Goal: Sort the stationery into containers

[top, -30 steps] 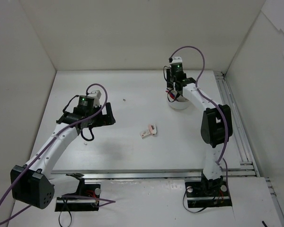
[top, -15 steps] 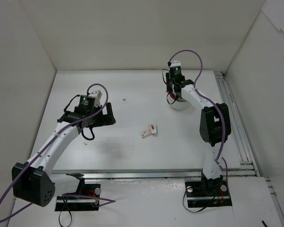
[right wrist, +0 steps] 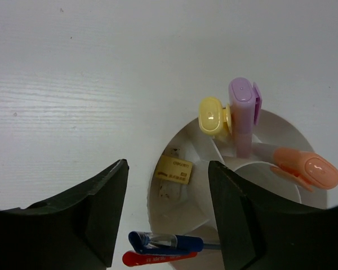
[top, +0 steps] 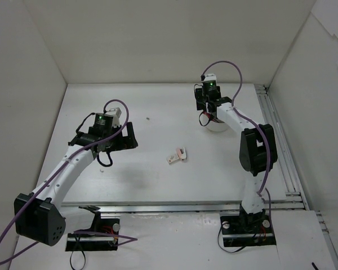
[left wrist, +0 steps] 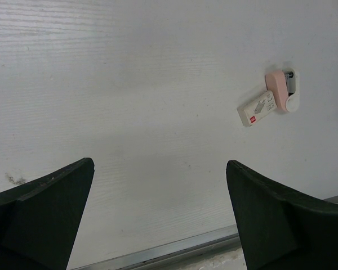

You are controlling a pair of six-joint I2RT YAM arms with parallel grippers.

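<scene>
Right fingers [right wrist: 73, 214] hang apart over the dish [right wrist: 284, 130] — tan eraser [right wrist: 175, 169] lies inside. Next, wide-apart left fingers [left wrist: 39, 208] should fetch the pink eraser [left wrist: 277, 90].

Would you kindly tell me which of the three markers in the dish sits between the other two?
The purple marker: the yellow marker flanks it on one side, the orange marker on the other.

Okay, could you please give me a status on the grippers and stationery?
Left gripper open, empty. Right gripper open over the divided dish; highlighters, pens, tan eraser inside. White eraser and pink piece lie on table, unsorted. Nothing blocking.
</scene>
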